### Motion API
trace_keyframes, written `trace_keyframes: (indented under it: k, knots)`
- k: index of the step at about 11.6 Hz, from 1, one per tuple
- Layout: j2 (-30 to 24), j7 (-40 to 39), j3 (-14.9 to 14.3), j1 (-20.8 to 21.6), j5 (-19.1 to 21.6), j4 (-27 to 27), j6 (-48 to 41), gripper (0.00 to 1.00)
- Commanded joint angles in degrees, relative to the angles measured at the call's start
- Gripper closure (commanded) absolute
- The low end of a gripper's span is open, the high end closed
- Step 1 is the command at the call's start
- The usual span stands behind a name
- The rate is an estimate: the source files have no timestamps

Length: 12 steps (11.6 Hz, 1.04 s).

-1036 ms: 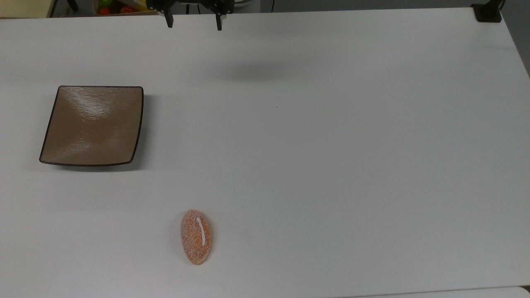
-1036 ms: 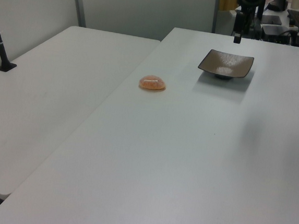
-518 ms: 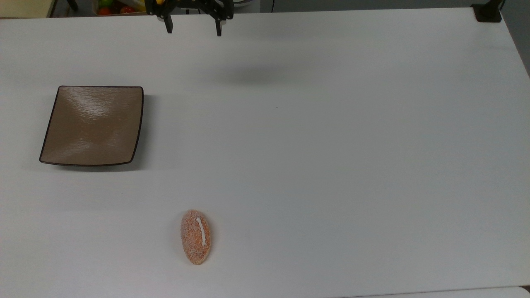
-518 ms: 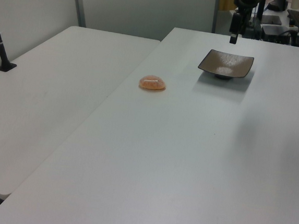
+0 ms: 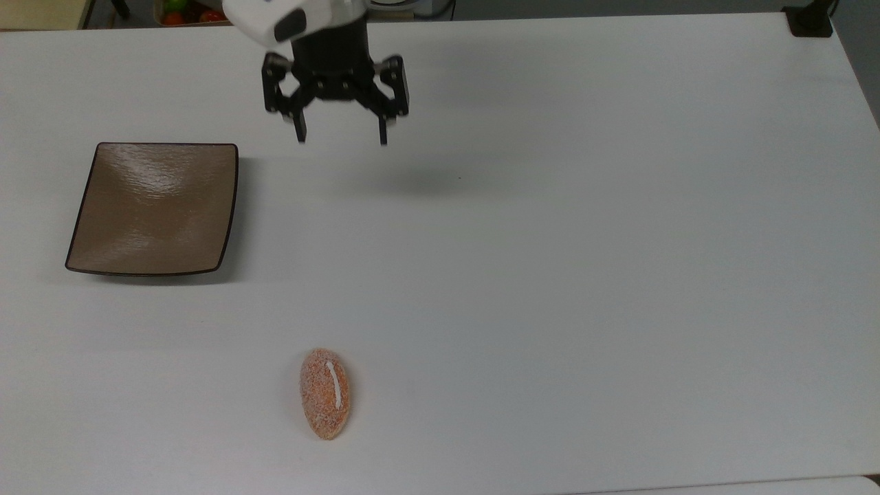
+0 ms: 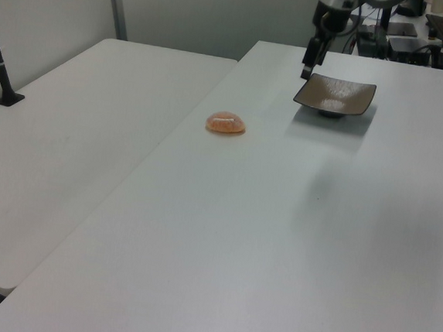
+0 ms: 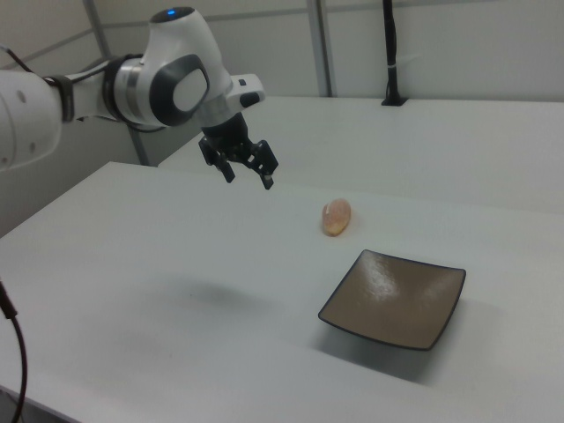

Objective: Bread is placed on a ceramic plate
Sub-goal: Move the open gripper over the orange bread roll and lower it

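The bread [image 5: 324,392] is a small oval orange-brown roll with a white stripe, lying on the white table near the top view's bottom edge; it also shows as the bread [image 6: 226,123] and the bread [image 7: 337,217]. The ceramic plate [image 5: 155,208], square, glossy and brown, sits bare at the top view's left, also seen as the plate [image 6: 335,95] and the plate [image 7: 394,298]. My gripper [image 5: 342,138] hangs open above the table, well off the surface, right of the plate's far corner and far from the bread. Nothing is between its fingers [image 7: 250,179].
The white table [image 5: 550,240] stretches wide to the top view's right. A black post base [image 5: 810,20] stands at its far right corner. A second white table [image 6: 68,145] adjoins on the left view's left. Colourful items [image 5: 189,10] lie beyond the far edge.
The gripper has come in from the top view's far edge toward the table's middle, with the white arm now showing above it. Bread and plate have not moved.
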<state>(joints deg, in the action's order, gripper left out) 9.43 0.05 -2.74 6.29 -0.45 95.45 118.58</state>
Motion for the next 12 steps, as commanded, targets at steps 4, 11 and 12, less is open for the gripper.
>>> trace_keyframes:
  k: [4, 11, 12]
  knots:
    - [19.73, -0.23, -0.87, 0.12, -4.29, -16.53, 12.50, 0.00]
    - [37.13, -0.23, -0.87, -1.02, -13.61, -30.32, 18.08, 0.00]
    - [39.07, -0.23, -0.69, -1.28, -14.57, -31.54, 18.09, 0.00]
